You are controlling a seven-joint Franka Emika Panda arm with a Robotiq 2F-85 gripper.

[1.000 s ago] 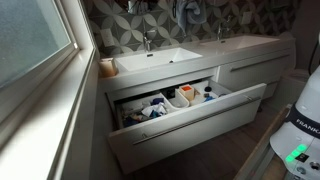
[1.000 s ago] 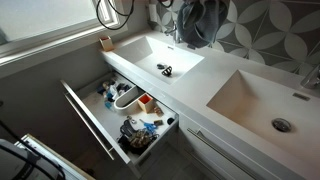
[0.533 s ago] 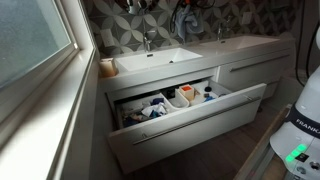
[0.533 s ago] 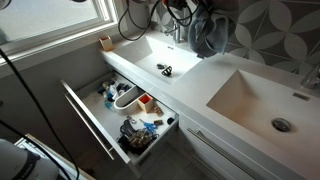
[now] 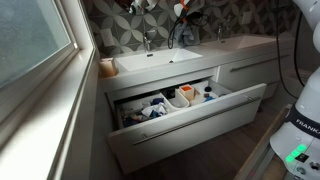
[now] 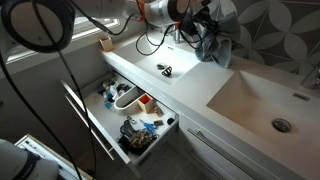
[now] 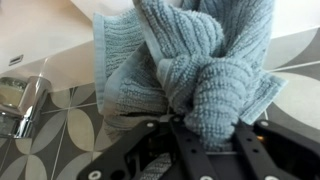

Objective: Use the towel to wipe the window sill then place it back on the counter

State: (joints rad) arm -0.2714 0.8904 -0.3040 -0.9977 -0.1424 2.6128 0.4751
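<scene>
End effector (image 7: 212,122) clamped on bunched blue-grey ribbed cloth towel (image 7: 165,50), lowered towards white counter (image 6: 218,78), probably for carrying to white window sill (image 5: 62,115).

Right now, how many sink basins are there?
2. One basin sits above the open drawer; the other basin lies beside it, drain showing. None seems hidden.

Bunched, ribbed blue-grey towel (image 7: 195,75), aloft

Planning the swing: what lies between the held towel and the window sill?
In an exterior view, from towel to window sill: the washbasin, a small dark item in it, then a tan object at the counter's end.
</scene>
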